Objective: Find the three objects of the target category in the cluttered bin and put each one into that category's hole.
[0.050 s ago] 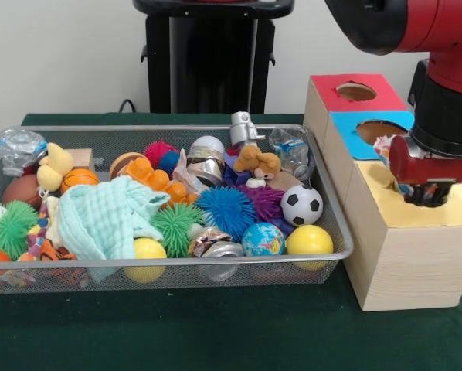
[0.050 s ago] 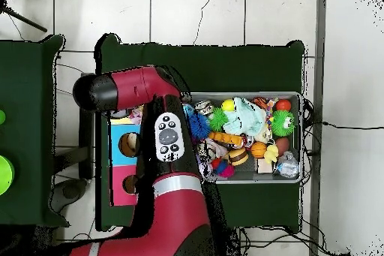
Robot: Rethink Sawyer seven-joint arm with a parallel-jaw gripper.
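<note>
Bench (image 1: 215,332) has a dark green cloth cover, and behind it there's a plain off-white wall (image 1: 61,54), evenly lit, with a black cable (image 1: 127,104) showing just above the bench's far edge. From above, the floor (image 2: 225,13) is pale tile with dark grout lines and a few hairline cracks, and thin cables (image 2: 330,125) trail across it beside the bench. A second green-covered table (image 2: 26,118) stands just beside the bench, apart from it, with a bright green round thing (image 2: 4,172) at the picture's edge.
</note>
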